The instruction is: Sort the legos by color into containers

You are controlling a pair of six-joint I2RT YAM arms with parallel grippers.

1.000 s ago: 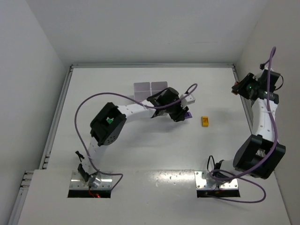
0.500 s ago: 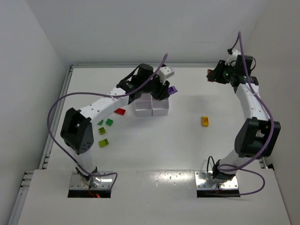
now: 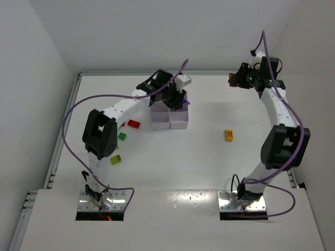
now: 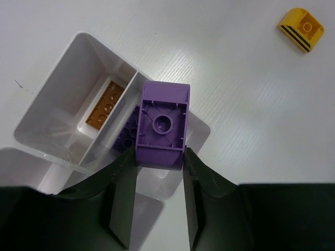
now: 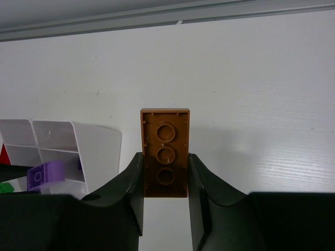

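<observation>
Top external: both arms reach toward the far edge of the white table (image 3: 209,167), each clamped on one brick.

The left gripper (image 3: 178,100) hangs over the far side of the tray (image 3: 178,124), its fingers narrow around a purple brick (image 4: 162,125). The right gripper (image 3: 233,81) is up near the far right corner by the wall, pinching an orange-brown brick (image 5: 165,151). Open tabletop lies between the two arms, with only a yellow brick (image 3: 229,135) on it. A red brick (image 3: 134,124), a green brick (image 3: 122,136) and a lime brick (image 3: 114,159) lie left of the tray, close to the left arm. Only the left wrist view shows inside the compartments: an orange-brown piece (image 4: 104,104) in one, and a second purple piece (image 4: 127,133) in the next, under the held brick.
</observation>
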